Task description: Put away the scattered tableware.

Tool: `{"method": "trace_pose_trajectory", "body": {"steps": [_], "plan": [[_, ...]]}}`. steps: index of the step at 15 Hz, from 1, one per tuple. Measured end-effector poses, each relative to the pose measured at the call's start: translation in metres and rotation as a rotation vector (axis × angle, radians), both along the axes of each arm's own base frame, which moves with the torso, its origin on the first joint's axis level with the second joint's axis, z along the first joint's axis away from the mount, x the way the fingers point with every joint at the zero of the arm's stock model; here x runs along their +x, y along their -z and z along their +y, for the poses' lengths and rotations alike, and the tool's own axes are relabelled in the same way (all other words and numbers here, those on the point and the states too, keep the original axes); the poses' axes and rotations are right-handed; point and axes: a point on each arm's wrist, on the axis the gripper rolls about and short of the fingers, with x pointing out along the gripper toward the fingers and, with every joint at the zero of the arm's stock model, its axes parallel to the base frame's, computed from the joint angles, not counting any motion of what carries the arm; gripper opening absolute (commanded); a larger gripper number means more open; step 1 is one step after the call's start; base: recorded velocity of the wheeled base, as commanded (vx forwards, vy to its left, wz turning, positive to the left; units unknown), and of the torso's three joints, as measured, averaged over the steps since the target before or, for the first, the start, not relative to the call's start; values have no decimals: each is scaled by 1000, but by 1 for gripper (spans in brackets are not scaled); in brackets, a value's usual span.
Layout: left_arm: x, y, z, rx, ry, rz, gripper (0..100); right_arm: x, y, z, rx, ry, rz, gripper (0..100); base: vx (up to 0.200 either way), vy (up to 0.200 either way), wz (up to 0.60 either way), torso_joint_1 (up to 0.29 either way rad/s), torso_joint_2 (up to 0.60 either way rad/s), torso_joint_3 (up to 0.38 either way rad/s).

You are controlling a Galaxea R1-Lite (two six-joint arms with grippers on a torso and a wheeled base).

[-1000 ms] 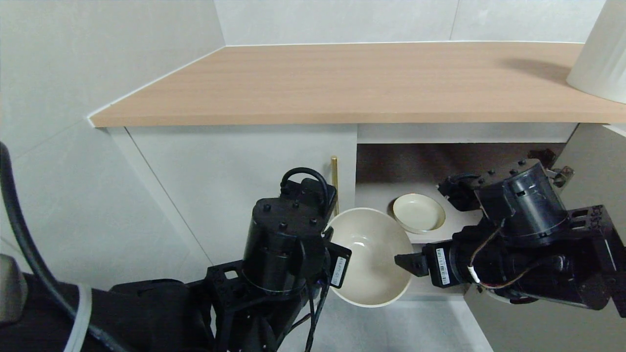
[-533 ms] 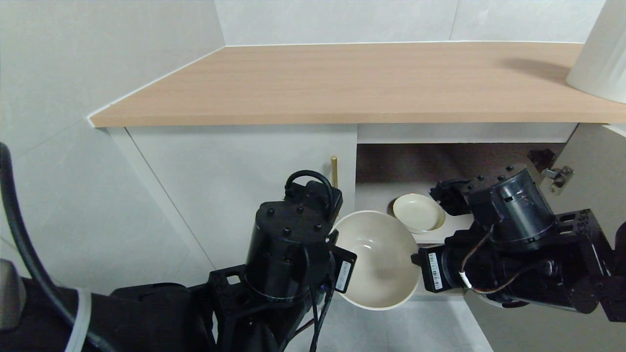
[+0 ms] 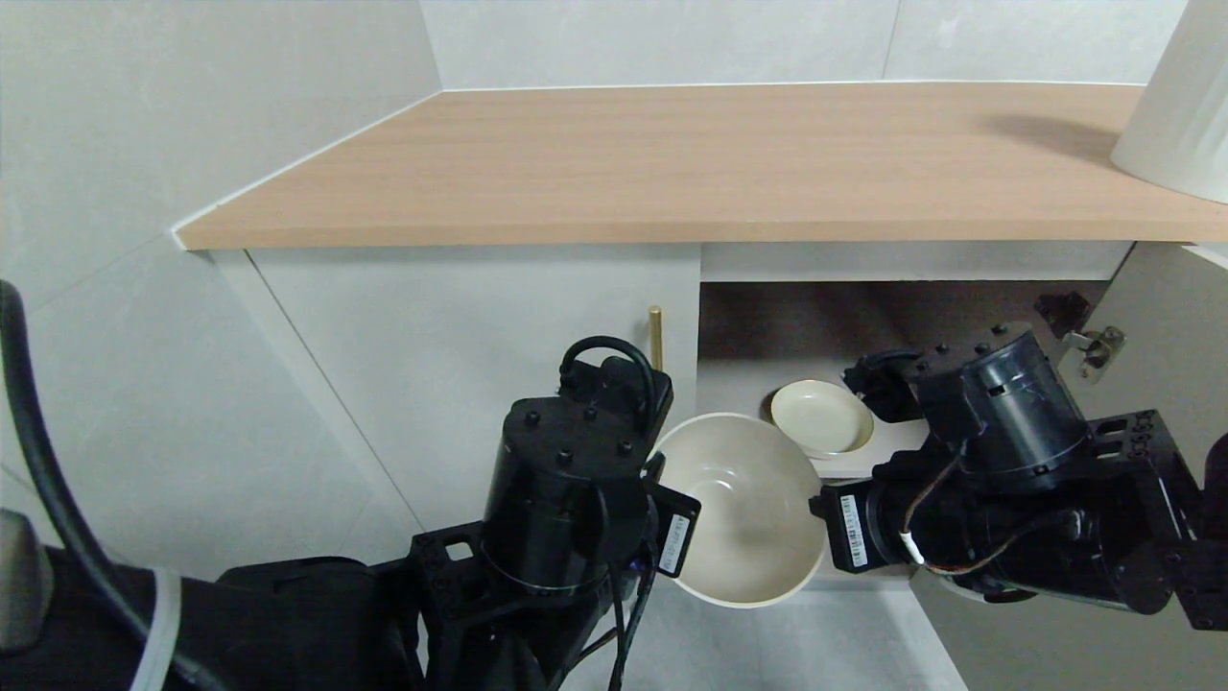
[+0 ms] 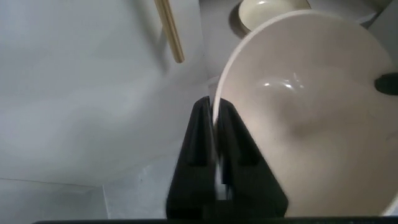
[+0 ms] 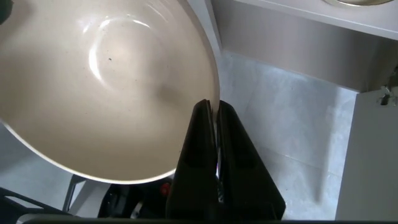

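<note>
The bowl (image 3: 734,509) hangs before the shelf (image 3: 734,384), rim pinched at 9 o'clock by the left gripper (image 4: 215,121), at 3 by the right gripper (image 5: 215,118); likely steadied so for stowing by the saucer (image 3: 821,417) at 1 o'clock.

Your left gripper (image 4: 215,109) is clamped on the rim of the cream bowl (image 4: 311,130), with one finger inside the rim and one outside. Past the bowl's far edge you see a small dish (image 4: 267,11), partly hidden. A brass handle (image 4: 169,31) sits on the grey door (image 4: 87,93) beside it.
</note>
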Motion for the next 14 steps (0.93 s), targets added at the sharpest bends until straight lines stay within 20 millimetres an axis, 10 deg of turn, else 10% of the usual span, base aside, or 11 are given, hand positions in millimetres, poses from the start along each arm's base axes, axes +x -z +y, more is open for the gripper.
{"method": "trace_pose_trajectory", "body": {"steps": [7,14], "plan": [[-1,-6,3,-18,-6,-11,100,2,0,-2,-1,15,2,0,0,0,0,0,0,0],[-1,-14,8,-38,-13,-26,100,67,12,-39,156,290,-99,0,0,0,0,0,0,0]]}}
